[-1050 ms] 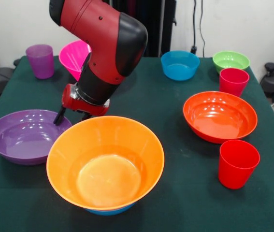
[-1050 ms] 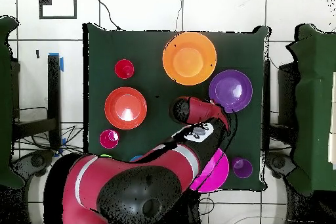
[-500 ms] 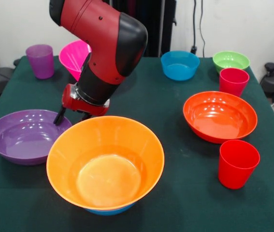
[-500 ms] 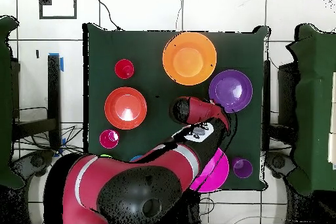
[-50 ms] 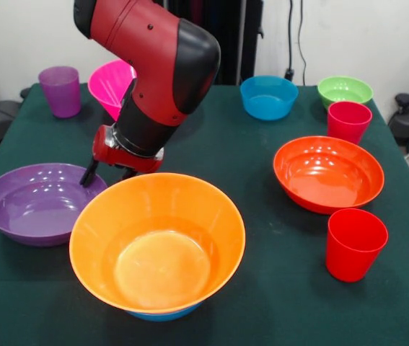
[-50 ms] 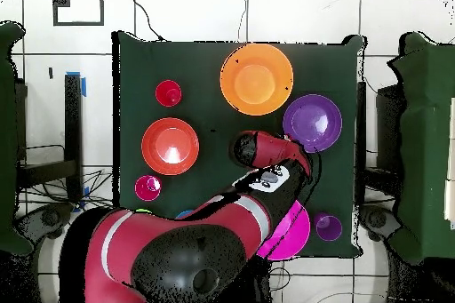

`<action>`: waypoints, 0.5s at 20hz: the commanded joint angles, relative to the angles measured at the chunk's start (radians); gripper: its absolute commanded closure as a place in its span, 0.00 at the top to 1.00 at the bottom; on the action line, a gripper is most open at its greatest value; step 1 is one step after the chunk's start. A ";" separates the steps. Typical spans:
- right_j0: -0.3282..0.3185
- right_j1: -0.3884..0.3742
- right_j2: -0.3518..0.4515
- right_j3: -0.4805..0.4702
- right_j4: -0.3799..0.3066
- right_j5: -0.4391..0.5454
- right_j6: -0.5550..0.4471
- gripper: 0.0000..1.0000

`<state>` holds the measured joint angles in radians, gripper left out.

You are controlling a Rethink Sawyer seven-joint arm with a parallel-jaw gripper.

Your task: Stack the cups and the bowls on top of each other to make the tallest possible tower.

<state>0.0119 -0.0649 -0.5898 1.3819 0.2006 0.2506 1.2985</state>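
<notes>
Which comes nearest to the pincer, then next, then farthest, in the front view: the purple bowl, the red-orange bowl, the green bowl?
1. Purple bowl: right beside the pincer, at the picture's left.
2. Red-orange bowl: across the table, at the right.
3. Green bowl: far right corner.

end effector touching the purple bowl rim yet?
Cannot tell. In the front view the end effector sits right at the purple bowl back rim, with the orange bowl hiding part of it; overhead, the arm covers that spot.
</notes>
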 commanded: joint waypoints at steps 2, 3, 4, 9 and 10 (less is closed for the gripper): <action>0.027 0.044 0.188 -0.011 0.003 0.004 0.189 1.00; 0.028 0.045 0.190 -0.011 0.003 0.005 0.189 1.00; 0.029 0.044 0.193 -0.009 0.002 0.003 0.187 1.00; 0.038 0.046 0.192 -0.010 0.002 0.002 0.189 1.00; 0.041 0.047 0.189 -0.011 0.002 0.004 0.189 1.00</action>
<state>0.0186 -0.0649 -0.5900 1.3819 0.2006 0.2506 1.2985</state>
